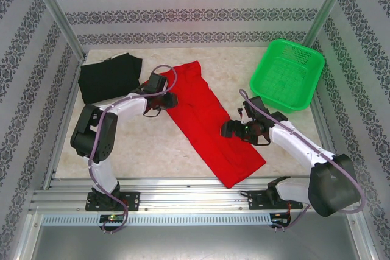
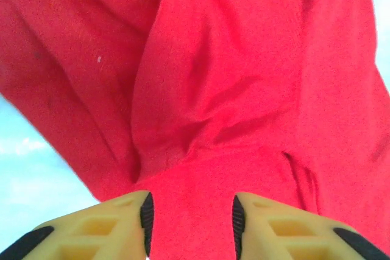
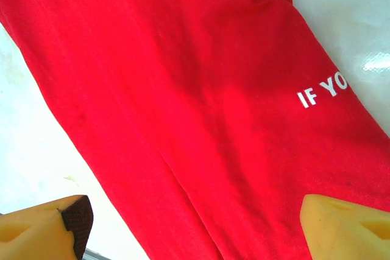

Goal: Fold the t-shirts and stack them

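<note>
Table: you have both shirts lying flat on it, close to each other.
Red shirt: it lies as one long narrow strip, running diagonally from the near edge toward the far middle. Its sides look folded in, so you can count the lengthwise folds as done. The crosswise folds that would make it a compact packet are not yet made.
Right gripper: it hovers at the strip's right edge, over the nearer half, jaws spread wide and carrying nothing.
Lettering: your right wrist view shows white "IF YO" at one edge of the cloth, and the rest of the print is out of sight.
Left gripper: it sits at the strip's left edge, over the farther half. Its fingers stand apart with a clear gap, and rumpled red cloth lies beyond them. Nothing looks pinched, so treat this hand as released.
Black shirt: it lies in the far left corner as a compact dark rectangle. It looks already folded, though you cannot check its layers from here.
Green basket: it stands at the far right, apart from both shirts.
Stack: not begun. By this look you are roughly halfway, with the red shirt still to be folded short and then joined with the black one.
</note>
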